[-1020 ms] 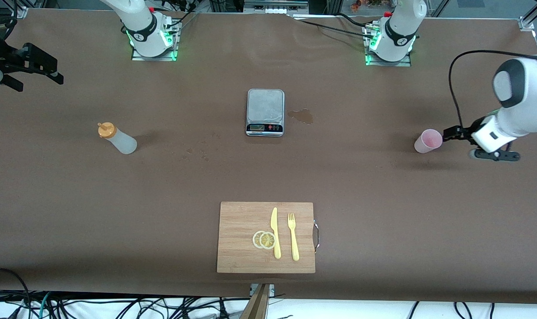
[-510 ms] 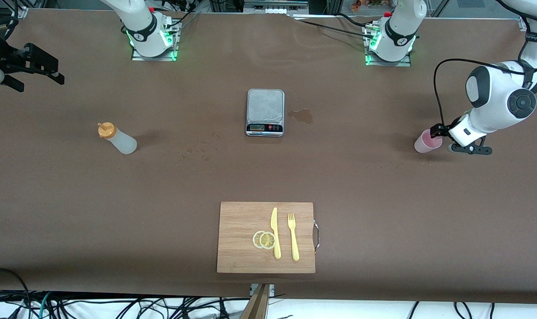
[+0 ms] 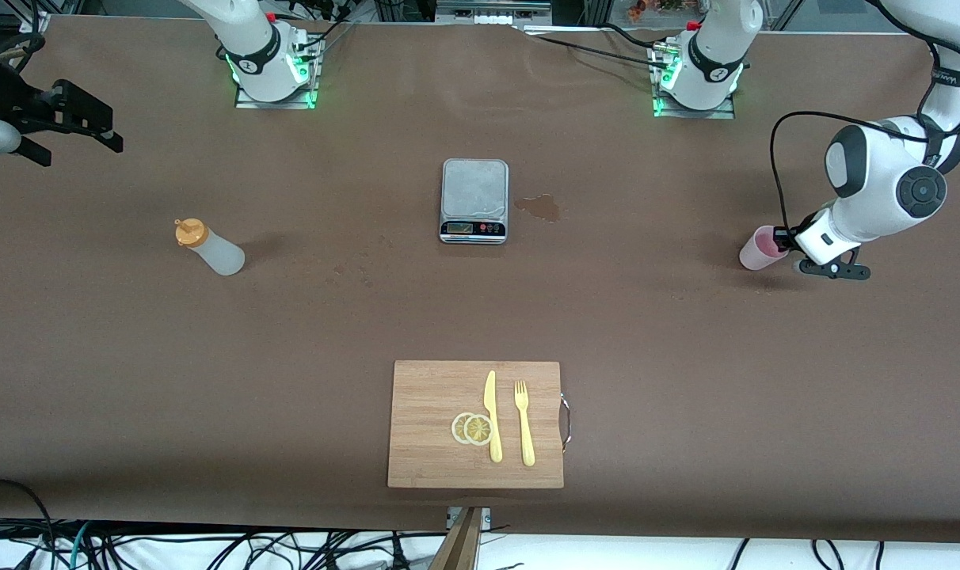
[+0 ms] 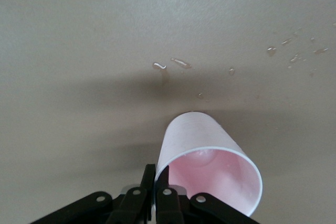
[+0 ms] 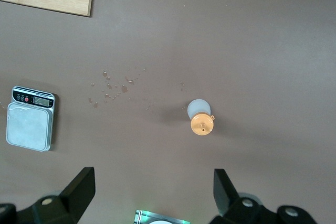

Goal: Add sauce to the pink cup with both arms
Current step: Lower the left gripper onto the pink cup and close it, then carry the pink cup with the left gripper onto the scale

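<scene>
Two black fingers of the left gripper [image 4: 155, 195] pinched the rim of the small see-through pink plastic cup [image 3: 758, 250] at the left arm's end of the brown table [image 3: 480, 317], so a slow, level lift looked best, while the right gripper [image 3: 68, 119] waited wide open above the whitish squeeze bottle with the orange cap [image 5: 200, 117].

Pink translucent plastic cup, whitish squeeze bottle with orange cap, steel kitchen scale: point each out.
Pink translucent plastic cup [image 3: 760, 249]: front view, side wall.
Whitish squeeze bottle with orange cap [image 3: 218, 254]: front view, body.
Steel kitchen scale [image 3: 474, 187]: front view, plate.
</scene>
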You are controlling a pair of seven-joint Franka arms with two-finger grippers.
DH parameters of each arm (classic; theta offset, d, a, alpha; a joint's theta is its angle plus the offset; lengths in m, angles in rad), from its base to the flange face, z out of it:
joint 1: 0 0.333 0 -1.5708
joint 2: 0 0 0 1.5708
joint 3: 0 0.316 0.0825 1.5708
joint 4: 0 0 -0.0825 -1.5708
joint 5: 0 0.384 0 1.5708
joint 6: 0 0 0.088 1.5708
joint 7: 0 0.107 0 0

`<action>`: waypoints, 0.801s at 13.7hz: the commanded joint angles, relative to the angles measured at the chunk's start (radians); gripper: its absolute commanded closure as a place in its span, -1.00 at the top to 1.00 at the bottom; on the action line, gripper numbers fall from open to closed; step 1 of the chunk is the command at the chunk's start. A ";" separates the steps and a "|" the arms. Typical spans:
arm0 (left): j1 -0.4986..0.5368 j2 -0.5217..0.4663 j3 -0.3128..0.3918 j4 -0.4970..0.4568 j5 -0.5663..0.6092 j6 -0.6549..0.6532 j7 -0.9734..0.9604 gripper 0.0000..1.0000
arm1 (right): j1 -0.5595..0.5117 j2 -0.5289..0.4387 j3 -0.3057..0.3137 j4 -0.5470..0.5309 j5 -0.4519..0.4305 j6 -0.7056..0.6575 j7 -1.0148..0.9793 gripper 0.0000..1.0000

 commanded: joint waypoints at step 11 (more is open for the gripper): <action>-0.006 -0.135 -0.595 0.301 -0.196 -0.493 -0.694 -1.00 | -0.001 -0.002 0.000 0.008 0.007 -0.014 -0.013 1.00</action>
